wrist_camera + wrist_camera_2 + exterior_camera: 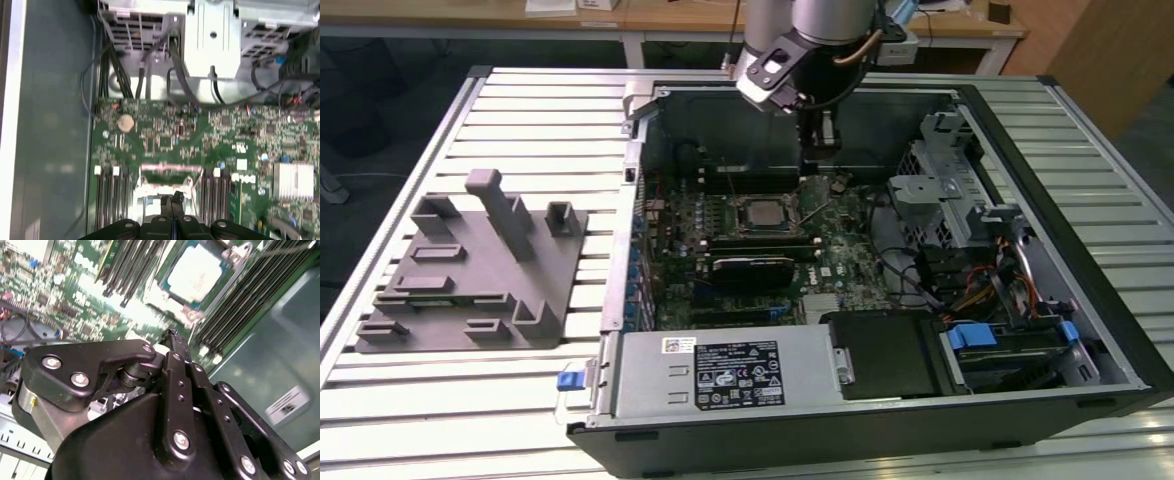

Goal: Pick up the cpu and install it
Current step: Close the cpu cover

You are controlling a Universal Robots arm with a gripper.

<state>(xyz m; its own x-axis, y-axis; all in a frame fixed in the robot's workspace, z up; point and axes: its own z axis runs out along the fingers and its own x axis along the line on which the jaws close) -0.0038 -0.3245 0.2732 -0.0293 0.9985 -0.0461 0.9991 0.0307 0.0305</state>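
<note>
Over the board's (160, 137) edge, the gripper (172, 337) is being held closed and empty, clear of the seated cpu (195, 270).

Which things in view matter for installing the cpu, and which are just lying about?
Job in hand:
cpu, already sitting on the motherboard
gripper, shut, empty, over the board near the cpu
computer case, open

Lying about:
grey plastic block, on the table outside the case
black finned module
power supply box
</note>
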